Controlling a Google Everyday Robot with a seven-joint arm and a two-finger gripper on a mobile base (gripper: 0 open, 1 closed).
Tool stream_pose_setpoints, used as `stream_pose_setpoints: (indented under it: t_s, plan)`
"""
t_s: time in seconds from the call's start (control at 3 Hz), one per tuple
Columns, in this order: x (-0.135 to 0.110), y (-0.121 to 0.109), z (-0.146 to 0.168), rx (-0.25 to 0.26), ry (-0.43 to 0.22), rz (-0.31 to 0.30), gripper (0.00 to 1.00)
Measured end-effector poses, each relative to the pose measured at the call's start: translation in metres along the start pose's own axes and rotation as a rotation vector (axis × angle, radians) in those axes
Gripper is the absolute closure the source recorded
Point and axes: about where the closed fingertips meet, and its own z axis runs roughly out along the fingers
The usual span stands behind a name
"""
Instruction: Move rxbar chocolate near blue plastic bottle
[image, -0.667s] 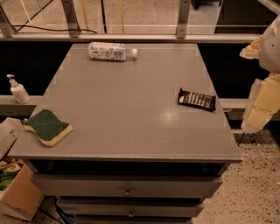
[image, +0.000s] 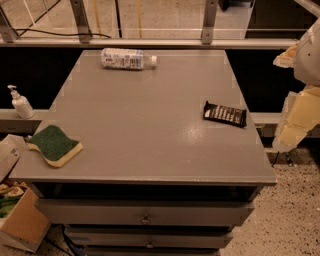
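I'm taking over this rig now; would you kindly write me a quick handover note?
End effector: beyond the right side of the table, away from both items.
Rxbar chocolate: flat near the table's right edge.
Blue plastic bottle: on its side at the far edge, far from the bar.
Done: nothing yet.
Left: grasp the bar, set it beside the bottle.

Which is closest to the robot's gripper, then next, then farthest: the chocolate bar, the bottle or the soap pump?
From the gripper at the right edge:
1. rxbar chocolate, on the table, right side.
2. blue plastic bottle, lying at the back.
3. pump dispenser, beyond the left edge.
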Motion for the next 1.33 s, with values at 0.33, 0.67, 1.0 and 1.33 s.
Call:
stream_pose_setpoints:
  t_s: [0.33,0.67,1.0,1.33]
  plan:
    - [-0.005,-0.014,0.023,0.010,-0.041,0.028,0.00]
    - [-0.012,-0.038,0.053,0.019,-0.104,0.058,0.00]
    - [-0.015,-0.066,0.085,0.010,-0.190,0.094,0.00]
    - [-0.011,-0.087,0.112,-0.003,-0.246,0.123,0.00]
